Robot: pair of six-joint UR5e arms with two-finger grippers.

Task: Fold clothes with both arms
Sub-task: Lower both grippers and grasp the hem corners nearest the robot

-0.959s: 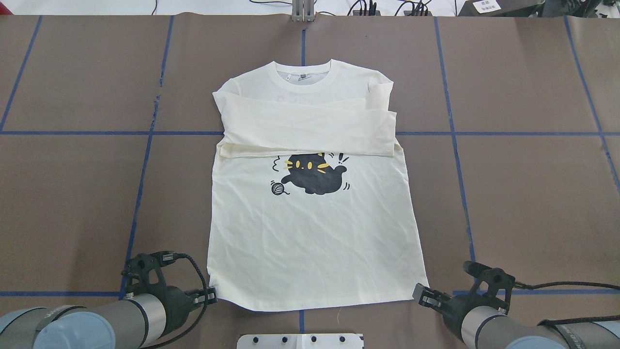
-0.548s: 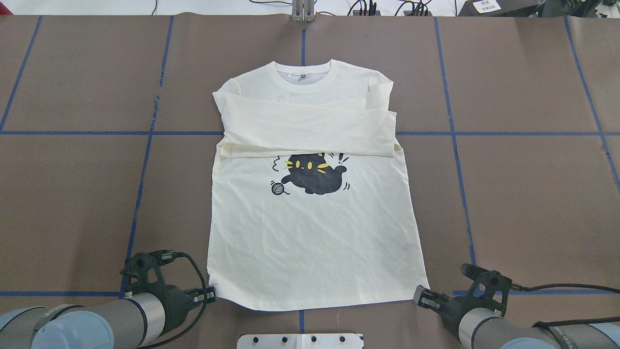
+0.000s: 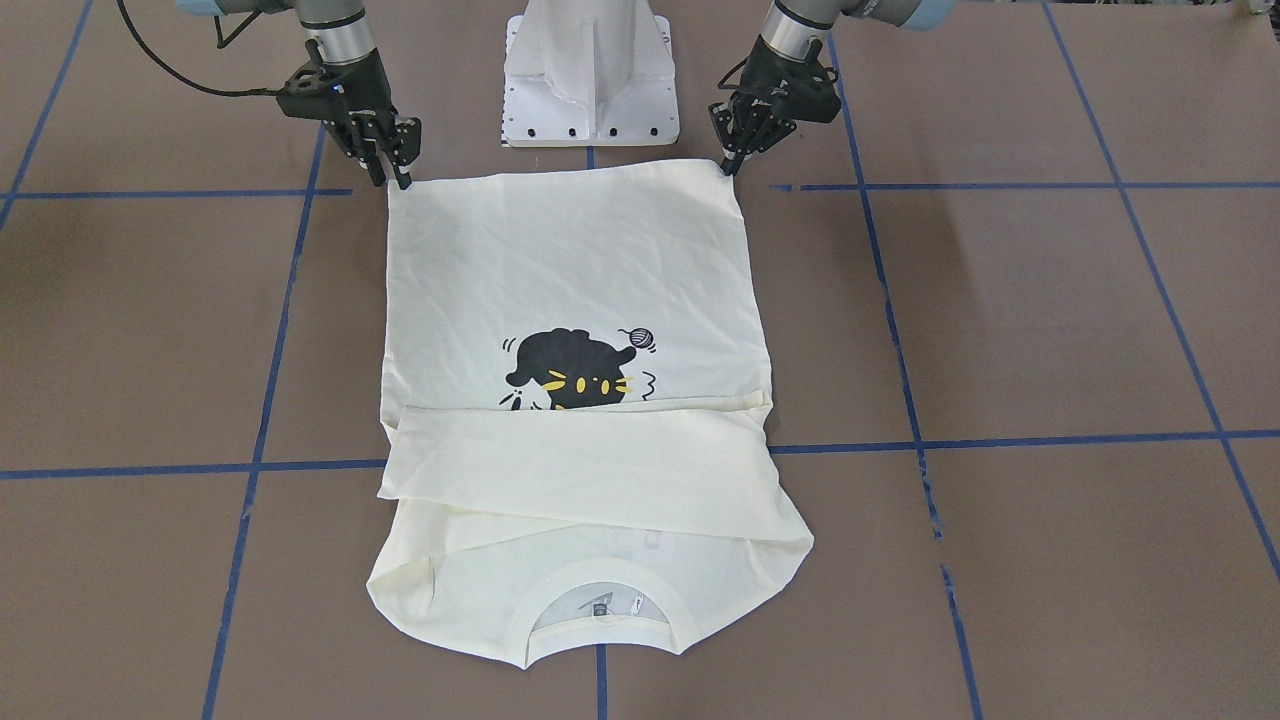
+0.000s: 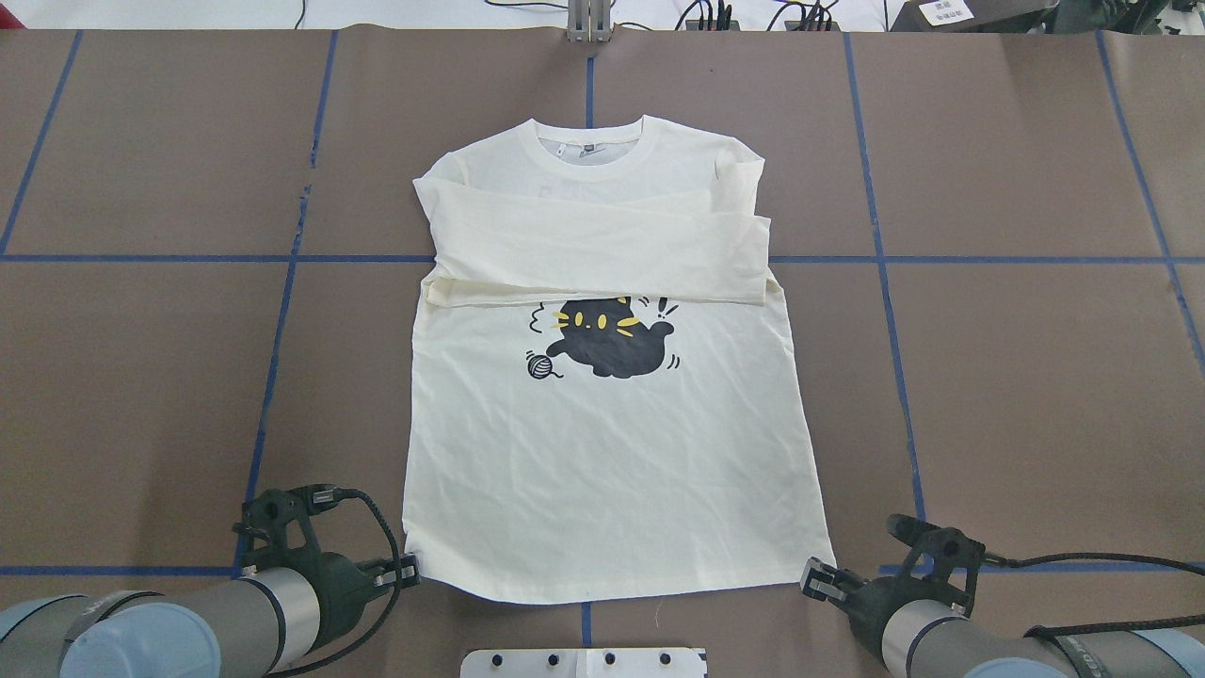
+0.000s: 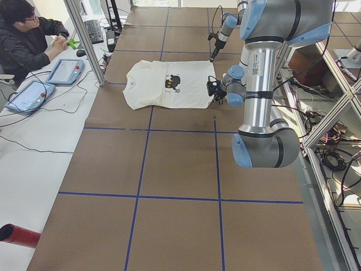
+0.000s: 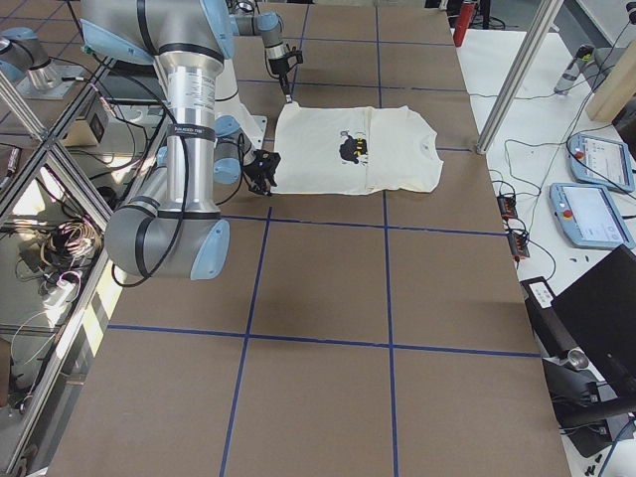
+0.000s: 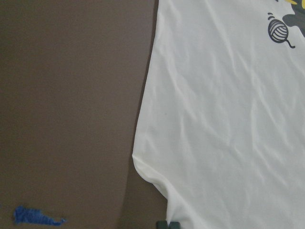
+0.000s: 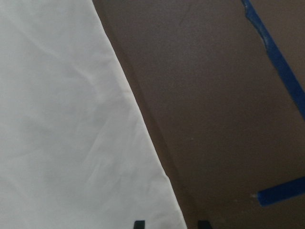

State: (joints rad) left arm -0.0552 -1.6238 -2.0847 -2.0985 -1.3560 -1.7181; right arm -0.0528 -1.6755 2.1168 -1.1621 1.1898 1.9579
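Note:
The cream T-shirt (image 4: 612,452) lies flat, print side up, on the brown table, with its collar at the far side. Both sleeves are folded across the chest above the black cat print (image 4: 607,339). My left gripper (image 4: 411,571) sits at the hem's near-left corner. In the left wrist view its tips (image 7: 167,224) are pressed together on the cloth edge (image 7: 224,119). My right gripper (image 4: 811,577) is at the near-right hem corner. Its fingers (image 8: 138,223) stand apart in the right wrist view, straddling the shirt's edge (image 8: 62,119). The front-facing view shows the left gripper (image 3: 732,165) and the right gripper (image 3: 392,170) at the two hem corners.
The white pedestal base (image 3: 590,90) stands just behind the hem, between the arms. Blue tape lines (image 4: 282,311) grid the brown table cover. A seated person (image 5: 28,39) and two tablets (image 5: 65,70) are at the far side table; a red cylinder (image 5: 20,234) lies there too.
The right gripper has lowered slightly at the hem's corner. The left gripper and the shirt have not moved.

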